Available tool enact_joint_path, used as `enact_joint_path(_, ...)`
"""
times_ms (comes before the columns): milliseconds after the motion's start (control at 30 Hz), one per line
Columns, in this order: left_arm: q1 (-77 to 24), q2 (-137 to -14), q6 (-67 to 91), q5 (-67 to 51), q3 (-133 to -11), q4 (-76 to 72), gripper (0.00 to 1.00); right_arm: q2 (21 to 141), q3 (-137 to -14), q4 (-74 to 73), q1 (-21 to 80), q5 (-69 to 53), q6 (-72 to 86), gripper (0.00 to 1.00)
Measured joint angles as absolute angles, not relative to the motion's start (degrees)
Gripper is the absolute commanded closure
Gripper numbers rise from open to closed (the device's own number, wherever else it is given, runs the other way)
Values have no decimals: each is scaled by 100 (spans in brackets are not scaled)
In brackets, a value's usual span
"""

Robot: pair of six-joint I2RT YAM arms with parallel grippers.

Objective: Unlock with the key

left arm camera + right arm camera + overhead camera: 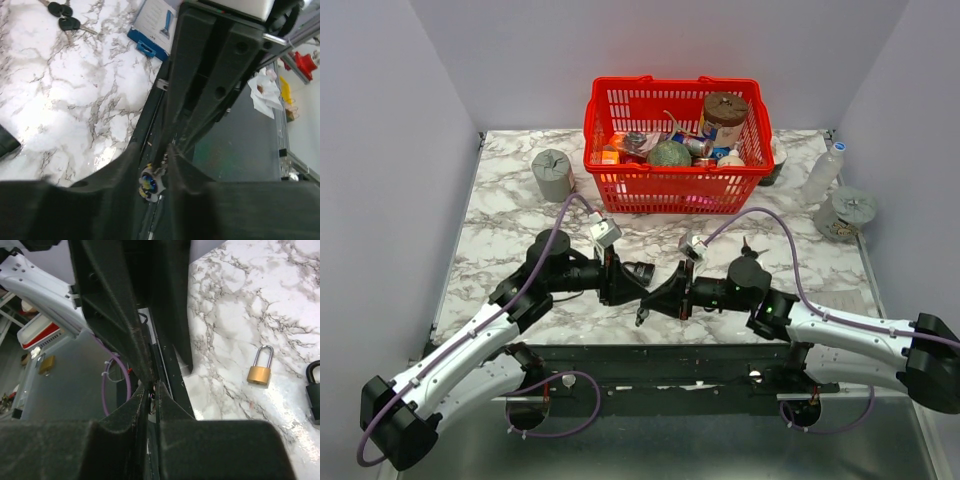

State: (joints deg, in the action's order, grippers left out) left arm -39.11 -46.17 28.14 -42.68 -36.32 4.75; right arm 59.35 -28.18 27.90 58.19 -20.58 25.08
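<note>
On table (pixel 520 230): key (pixel 69 23) behind right arm (pixel 820 325); red basket (pixel 670 185) beyond.

A white marble-patterned table top with grey veins (pixel 510 230) carries everything. At its far middle stands a red plastic mesh basket (pixel 620 190), with a short grey slotted cylinder (pixel 552 175) just left of it. To the basket's right a clear plastic bottle (pixel 823 172) stands upright, and a grey round spool-like object (pixel 847 212) sits near it by the right edge. A small bunch of dark-headed keys (pixel 68 23) lies flat on bare marble, apart from a blue-and-white printed card (pixel 156 22). A small brass padlock with a silver shackle (pixel 260 372) lies flat, and a black padlock (pixel 314 395) lies near it, not touching.
</note>
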Motion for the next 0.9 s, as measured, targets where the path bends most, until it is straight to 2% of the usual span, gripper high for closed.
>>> enact_joint_path(33, -3892, -4582, 2799, -4134, -3586, 475, 13, 5933, -2810, 2847, 5804, -2163, 2567, 99)
enact_joint_path(133, -3817, -4477, 2842, -3621, -3444, 445, 1, 5937, -2801, 2897, 5749, -2300, 2674, 99)
enact_joint_path(300, -3913, -4316, 3048, -3017, -3439, 331, 1, 6143, -2799, 2823, 5452, -2095, 2794, 99)
enact_joint_path(600, -3927, -4276, 4195, -8, -3420, 1201, 1, 6149, -2357, 2714, 4853, -1815, 3072, 99)
enact_joint_path(900, -3905, -4910, 5207, 825, -2591, 1538, 1, 5725, -2053, 2692, 4713, -1715, 3087, 99)
